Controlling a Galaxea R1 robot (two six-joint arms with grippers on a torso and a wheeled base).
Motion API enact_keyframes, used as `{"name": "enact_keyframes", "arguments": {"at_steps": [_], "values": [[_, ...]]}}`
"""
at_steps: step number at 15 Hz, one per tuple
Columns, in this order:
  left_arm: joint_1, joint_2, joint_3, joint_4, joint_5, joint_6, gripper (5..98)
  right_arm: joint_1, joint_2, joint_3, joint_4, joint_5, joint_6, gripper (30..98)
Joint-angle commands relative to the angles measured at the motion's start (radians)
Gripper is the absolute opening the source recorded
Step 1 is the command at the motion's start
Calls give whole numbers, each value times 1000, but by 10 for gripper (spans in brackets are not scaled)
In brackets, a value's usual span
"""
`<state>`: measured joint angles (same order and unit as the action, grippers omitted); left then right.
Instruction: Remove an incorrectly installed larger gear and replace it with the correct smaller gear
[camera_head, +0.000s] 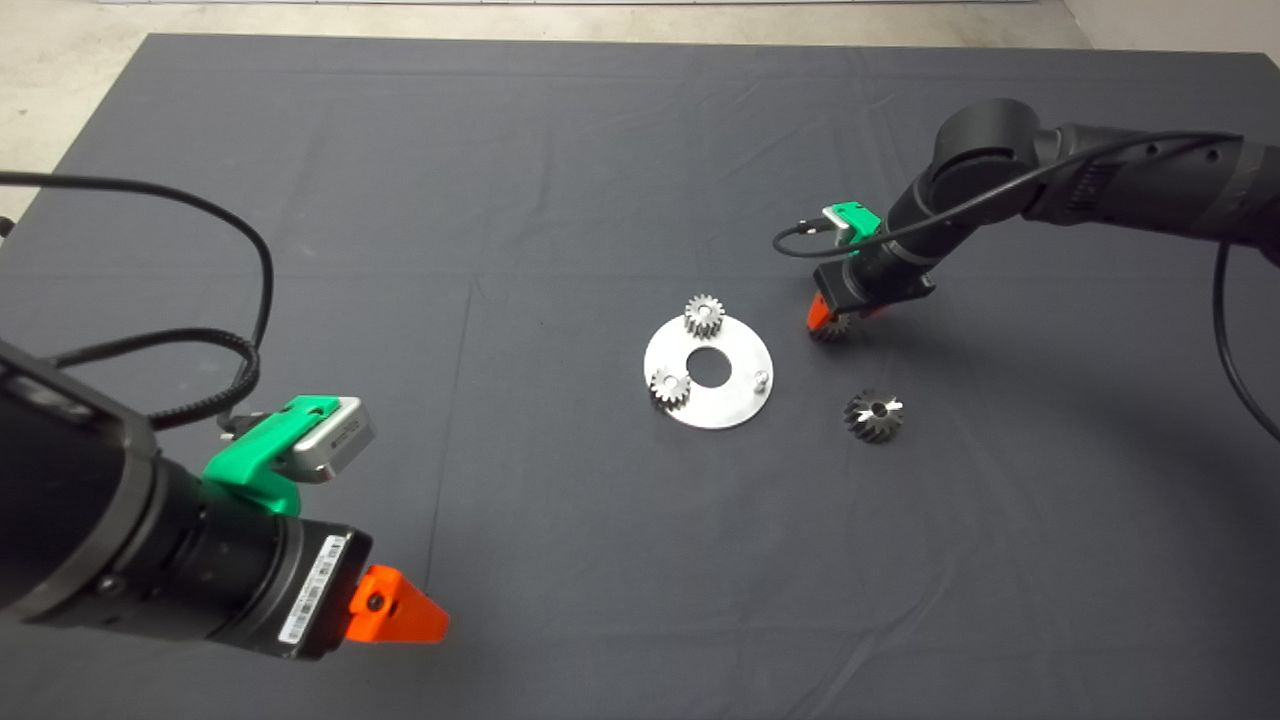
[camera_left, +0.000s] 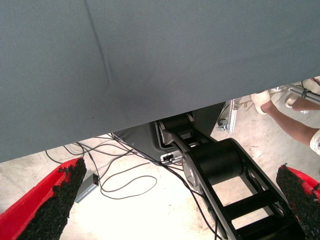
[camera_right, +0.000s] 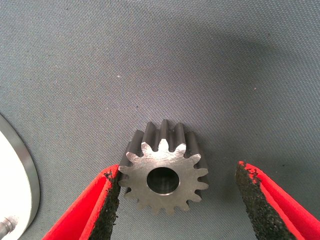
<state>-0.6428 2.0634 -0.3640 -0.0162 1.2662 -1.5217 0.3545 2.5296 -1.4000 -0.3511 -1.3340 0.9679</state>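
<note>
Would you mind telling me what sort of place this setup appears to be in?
Probably a robotics lab or test bench. A dark mat covers the table, bearing loose steel gears around a round metal plate. Beneath the table edge, cables trail over a bare concrete floor, beside a person's leg.

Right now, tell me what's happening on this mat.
The right gripper is down on the mat beside the round plate, fingers open around the smaller gear, one pad touching it, not yet clamped. The larger gear already lies off the plate on the mat. Two small gears sit on the plate, and one pin stands bare. The left gripper waits open at the lower left.
</note>
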Motion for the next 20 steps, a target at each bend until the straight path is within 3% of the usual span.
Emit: {"name": "enact_keyframes", "arguments": {"at_steps": [1,13,20], "values": [[-9,-4,13,-16,-2,0,981,21,-1,1,-31,-1,-2,606],[-9,-4,13,-17,-2,1,981,21,5,-7,-31,3,-1,606],[-9,-2,13,-16,-4,3,981,15,12,-23,-31,36,-3,606]]}}
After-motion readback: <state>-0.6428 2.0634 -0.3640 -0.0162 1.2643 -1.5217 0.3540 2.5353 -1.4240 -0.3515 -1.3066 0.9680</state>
